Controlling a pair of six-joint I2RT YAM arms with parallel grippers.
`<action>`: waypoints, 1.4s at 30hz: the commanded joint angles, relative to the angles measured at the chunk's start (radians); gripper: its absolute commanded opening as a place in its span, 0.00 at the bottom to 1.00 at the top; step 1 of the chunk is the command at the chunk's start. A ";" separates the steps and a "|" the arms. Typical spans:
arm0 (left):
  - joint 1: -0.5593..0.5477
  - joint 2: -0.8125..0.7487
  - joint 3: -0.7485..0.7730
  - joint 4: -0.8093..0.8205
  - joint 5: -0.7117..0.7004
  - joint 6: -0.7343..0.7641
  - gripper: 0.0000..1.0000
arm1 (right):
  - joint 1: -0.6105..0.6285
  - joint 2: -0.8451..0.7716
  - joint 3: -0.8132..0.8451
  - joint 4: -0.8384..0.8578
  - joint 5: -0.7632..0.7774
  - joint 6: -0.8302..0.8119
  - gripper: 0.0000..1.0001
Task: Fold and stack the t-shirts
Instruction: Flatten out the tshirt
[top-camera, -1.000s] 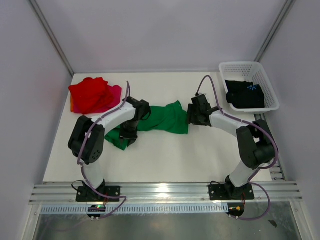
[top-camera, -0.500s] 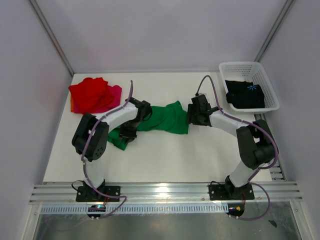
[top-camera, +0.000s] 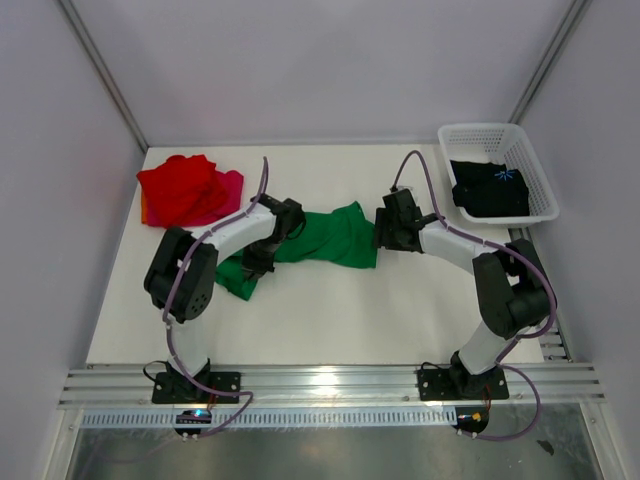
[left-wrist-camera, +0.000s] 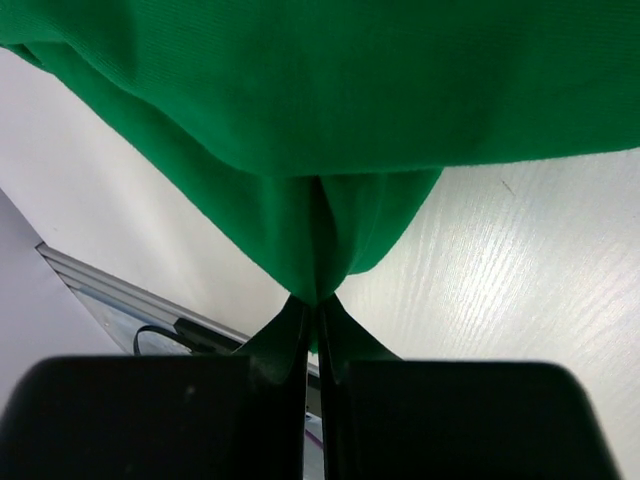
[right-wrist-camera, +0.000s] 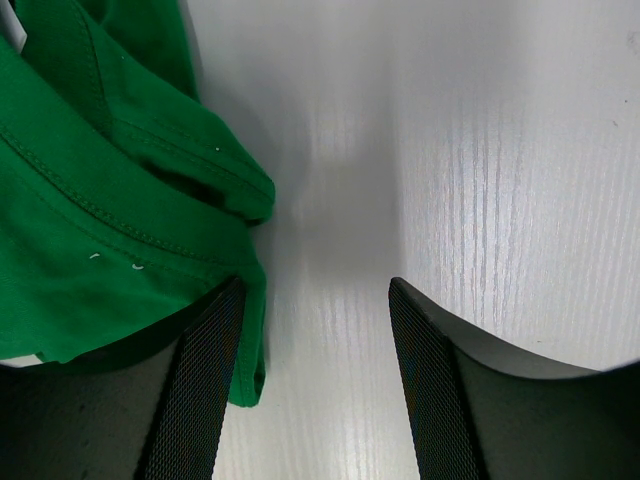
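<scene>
The bright green t-shirt (top-camera: 325, 237) lies stretched across the middle of the table. My left gripper (top-camera: 262, 255) is shut on a pinched fold of it (left-wrist-camera: 320, 240) near its left end. My right gripper (top-camera: 378, 232) is open at the shirt's right edge; the green hem (right-wrist-camera: 110, 230) lies beside its left finger and bare table is between the jaws. The red t-shirt (top-camera: 180, 186) lies on the magenta-pink one (top-camera: 230, 190) at the back left. The black t-shirt with blue print (top-camera: 490, 188) lies in the basket.
The white lattice basket (top-camera: 535, 165) stands at the back right. Walls enclose the table on three sides. A metal rail (top-camera: 330, 385) runs along the near edge by the arm bases.
The left arm's elbow has shifted slightly and the left gripper has closed on the shirt near its left end. The right arm has not moved.
</scene>
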 joint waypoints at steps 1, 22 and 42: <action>0.003 -0.017 0.035 -0.006 -0.012 -0.001 0.00 | 0.006 -0.006 0.017 0.027 0.025 -0.007 0.64; 0.158 -0.091 0.883 -0.407 -0.278 -0.027 0.01 | 0.006 0.001 0.047 0.019 0.039 0.004 0.64; 0.011 -0.003 0.195 -0.146 0.176 0.026 0.08 | 0.006 0.031 0.058 0.021 0.031 0.038 0.64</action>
